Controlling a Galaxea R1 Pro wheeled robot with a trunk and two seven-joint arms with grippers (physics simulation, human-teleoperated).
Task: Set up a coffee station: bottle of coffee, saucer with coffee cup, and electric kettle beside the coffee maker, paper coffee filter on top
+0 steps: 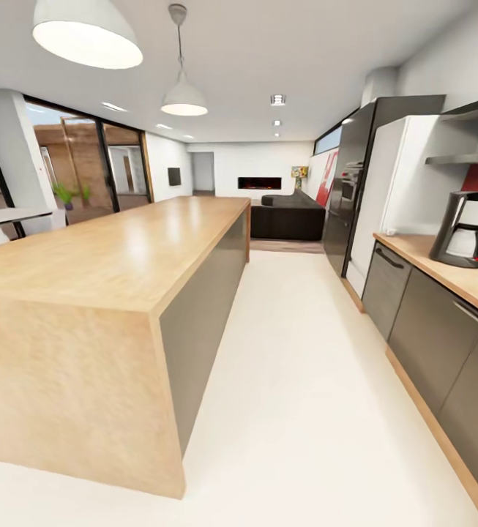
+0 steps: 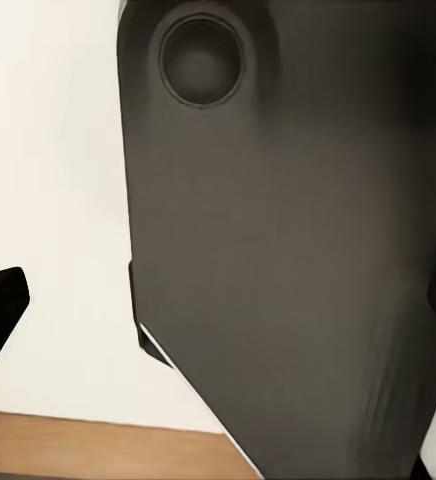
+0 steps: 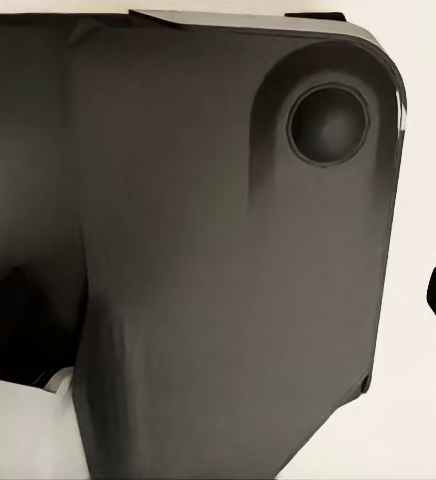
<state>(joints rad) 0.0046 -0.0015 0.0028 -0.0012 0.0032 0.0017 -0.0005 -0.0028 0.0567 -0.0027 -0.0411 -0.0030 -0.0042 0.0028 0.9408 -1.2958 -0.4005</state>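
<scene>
Looking down a long kitchen from the head view, with the coffee maker (image 1: 464, 228) at about 3 o'clock, standing upright on the wooden worktop (image 1: 443, 269) along the right-hand wall. It's black with a white body, and its glass carafe (image 1: 465, 243) sits in the base with the handle on the right side. Can't tell if there's anything inside the carafe, too small to read. Long axis of the machine is straight up and down, no tilt.

Above it, around 2 o'clock, there are grey wall shelves (image 1: 464, 157) with something small at the very edge of the frame, too cropped to say what. A white fridge (image 1: 392, 192) and a tall black oven unit (image 1: 356, 183) stand further along that wall. A big wooden island (image 1: 114, 256) takes up the 9 o'clock side, pale floor (image 1: 297, 380) running between it and the cabinets. Sofa (image 1: 288, 214) and a fireplace (image 1: 260, 183) way back at 12 o'clock, two pendant lamps (image 1: 184, 99) overhead.

Both wrist views are mostly a dark robot body panel (image 2: 288, 260) up close, with a dark sliver at one edge in each. Honestly can't tell whether either gripper is spread or pressed together.
</scene>
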